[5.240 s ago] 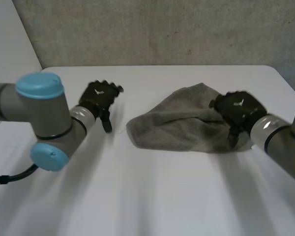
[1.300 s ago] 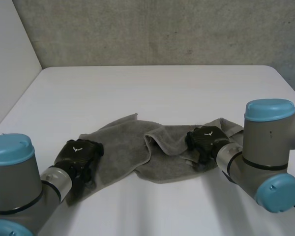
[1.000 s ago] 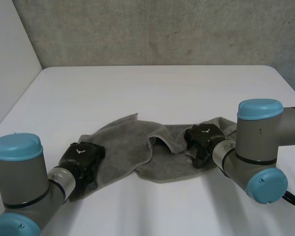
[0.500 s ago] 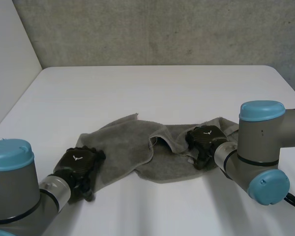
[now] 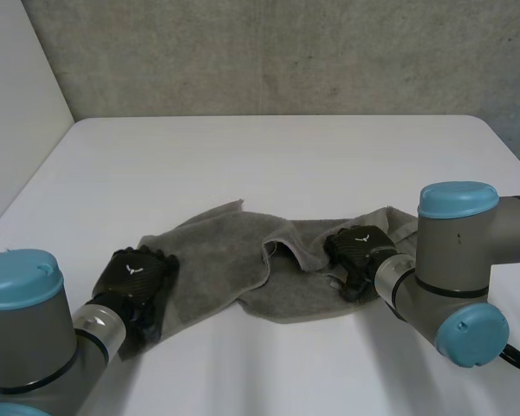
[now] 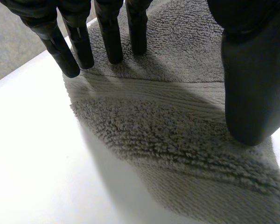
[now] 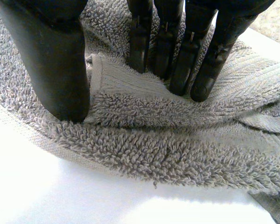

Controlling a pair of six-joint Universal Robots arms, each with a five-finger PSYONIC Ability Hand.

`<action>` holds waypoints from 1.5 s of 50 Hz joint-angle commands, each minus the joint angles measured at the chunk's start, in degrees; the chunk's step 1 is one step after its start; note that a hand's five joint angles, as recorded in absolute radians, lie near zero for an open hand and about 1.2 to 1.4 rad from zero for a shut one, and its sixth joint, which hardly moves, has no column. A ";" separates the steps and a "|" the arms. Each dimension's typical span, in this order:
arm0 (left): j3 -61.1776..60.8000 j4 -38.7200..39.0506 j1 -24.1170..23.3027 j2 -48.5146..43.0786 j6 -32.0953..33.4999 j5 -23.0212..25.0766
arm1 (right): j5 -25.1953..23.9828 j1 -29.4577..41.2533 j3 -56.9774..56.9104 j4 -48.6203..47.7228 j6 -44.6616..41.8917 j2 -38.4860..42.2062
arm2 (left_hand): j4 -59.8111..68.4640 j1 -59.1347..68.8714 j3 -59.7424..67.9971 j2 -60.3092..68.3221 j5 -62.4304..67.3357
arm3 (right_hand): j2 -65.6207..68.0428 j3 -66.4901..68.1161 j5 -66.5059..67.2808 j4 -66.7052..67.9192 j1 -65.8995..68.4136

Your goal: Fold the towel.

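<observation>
- The grey towel (image 5: 243, 260) lies rumpled and partly spread on the near half of the white worktop (image 5: 269, 156), with a fold turned over near its middle.
- The left hand (image 5: 137, 276) is on the towel's left end. Its fingers (image 6: 109, 42) are straight, their tips down by the towel's edge, with the thumb (image 6: 252, 84) held well apart from them.
- The right hand (image 5: 357, 251) rests on the towel's right part. Its straight fingers (image 7: 177, 56) touch a raised fold (image 7: 130, 88), and the thumb (image 7: 56, 60) stands apart beside that fold.
</observation>
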 commanded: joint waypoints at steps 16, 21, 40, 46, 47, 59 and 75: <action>-1.10 -2.38 -0.95 1.75 -0.12 0.15 | -0.01 -0.01 0.19 -0.42 -0.50 -0.10 | -4.82 -4.65 -3.80 -4.59 -12.83 | -0.89 -0.30 0.36 -0.15 -0.14; -1.10 -2.73 -1.30 0.96 -0.03 0.07 | -0.01 -0.01 0.54 -0.42 -0.58 -0.19 | -6.33 -6.16 -5.31 -6.10 -14.34 | -0.89 -0.30 0.36 -0.15 -0.14; 0.40 1.48 -1.12 -1.50 0.15 -0.02 | -0.10 0.34 0.80 -0.69 -0.67 -0.28 | -6.50 -6.34 -5.49 -6.27 -14.52 | -0.89 -0.30 0.36 -0.15 -0.14; 1.54 2.98 -1.12 -1.94 0.15 -0.11 | -0.10 0.25 0.89 -0.69 -0.85 -0.28 | -6.00 -5.83 -4.98 -5.77 -14.01 | -0.89 -0.30 0.36 -0.15 -0.14; 1.54 2.98 -1.12 -1.94 0.15 -0.11 | -0.10 0.25 0.89 -0.69 -0.85 -0.28 | -6.00 -5.83 -4.98 -5.76 -14.01 | -0.89 -0.30 0.36 -0.15 -0.14; 3.12 3.07 -0.51 -2.91 0.15 -0.11 | -0.19 0.34 0.89 -0.69 -1.02 -0.28 | 6.59 6.75 7.61 6.82 -1.42 | -0.89 -0.30 0.36 -0.15 -0.14; 2.60 4.03 -0.33 -2.73 0.15 -0.20 | -0.19 0.43 1.07 -0.69 -1.02 -0.28 | 27.15 27.31 28.16 27.38 19.13 | -0.89 -0.30 0.36 -0.15 -0.14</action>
